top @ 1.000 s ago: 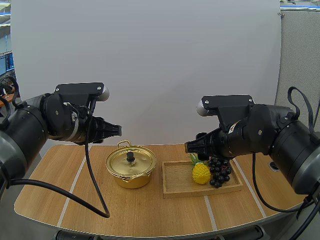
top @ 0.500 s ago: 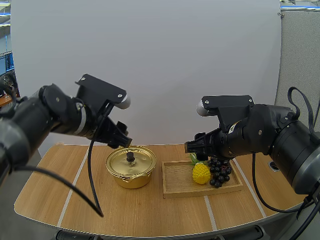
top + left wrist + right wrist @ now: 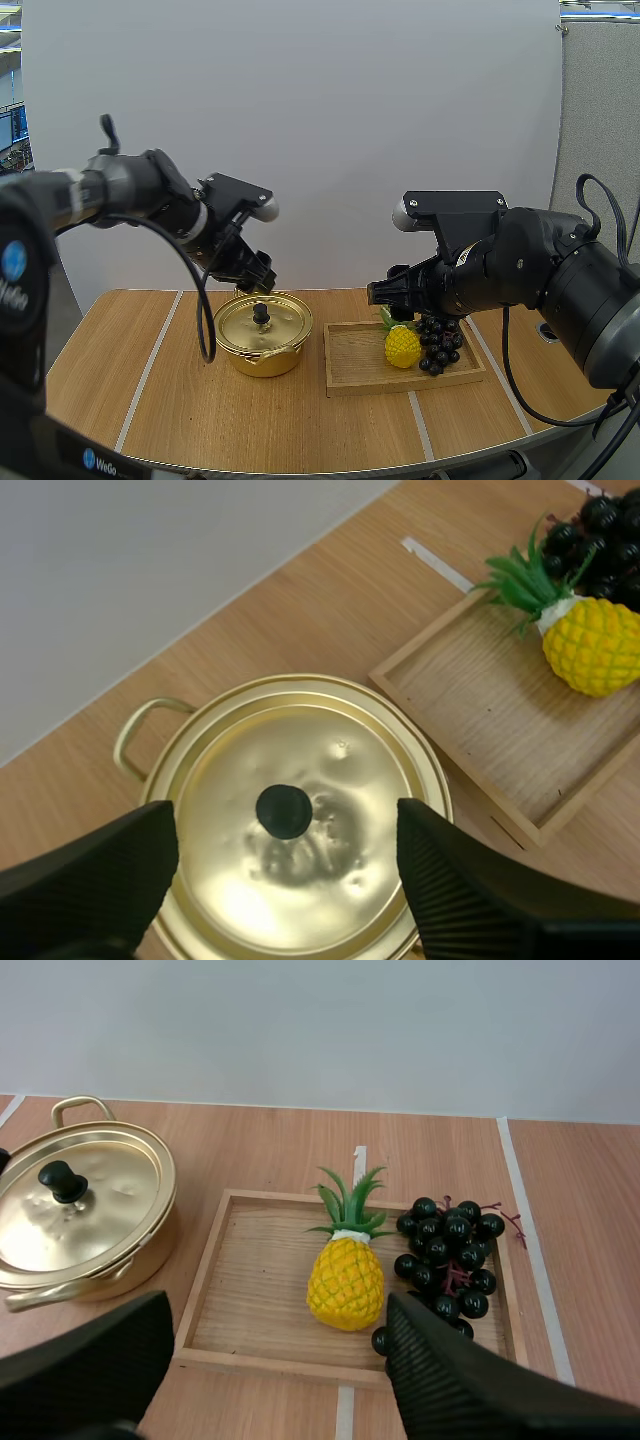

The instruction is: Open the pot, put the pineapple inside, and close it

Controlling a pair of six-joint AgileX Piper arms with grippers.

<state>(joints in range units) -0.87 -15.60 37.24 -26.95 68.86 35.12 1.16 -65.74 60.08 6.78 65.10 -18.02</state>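
Note:
A gold pot [image 3: 263,335] [image 3: 290,820] [image 3: 75,1215] stands on the table with its lid on and a black knob [image 3: 261,313] [image 3: 284,811] [image 3: 61,1181] on top. A yellow pineapple [image 3: 402,345] [image 3: 590,640] [image 3: 346,1272] lies in the wooden tray [image 3: 350,365] [image 3: 500,720] [image 3: 250,1290]. My left gripper [image 3: 255,276] [image 3: 285,880] hovers open just above the lid, its fingers either side of the knob. My right gripper [image 3: 385,296] [image 3: 275,1380] hangs open above the tray, near the pineapple.
A bunch of dark grapes [image 3: 440,345] [image 3: 600,525] [image 3: 450,1260] lies in the tray beside the pineapple. White tape lines [image 3: 145,370] cross the wooden table. There is bare table in front of the pot and tray.
My left arm has swung right and down, bringing its gripper from left of the pot to just over the lid. My right arm has stayed almost still.

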